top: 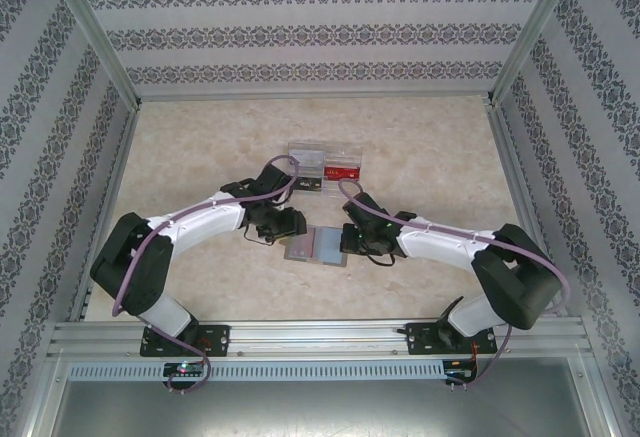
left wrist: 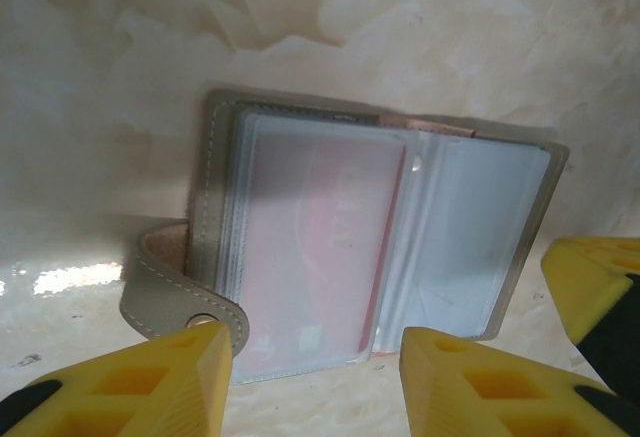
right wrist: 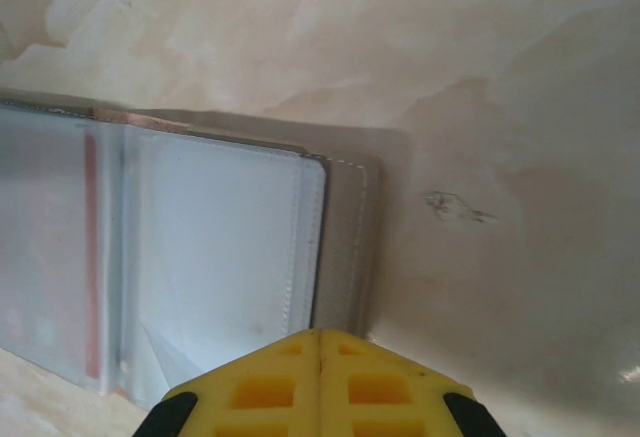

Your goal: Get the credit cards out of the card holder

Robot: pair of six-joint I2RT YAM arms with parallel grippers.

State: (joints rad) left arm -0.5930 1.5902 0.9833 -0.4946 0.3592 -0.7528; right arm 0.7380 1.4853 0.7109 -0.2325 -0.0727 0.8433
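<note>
Left gripper (left wrist: 315,345), fingers apart, sits at the near edge of the holder (left wrist: 208,207) lying open on the table (top: 430,137), left wrist resolving a reddish card (left wrist: 325,247) in its left pocket, right wrist showing right gripper (right wrist: 320,337) pressed together at its right flap.

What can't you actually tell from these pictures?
- Print on the reddish card: left wrist view, clouded by its frosted sleeve.
- How many cards the card holder holds: left wrist view, stacked sleeves cover one another.
- Whether the right gripper touches the holder: right wrist view, the gripper itself covers the contact.
- Contents of the clear box: top view, too small.
</note>
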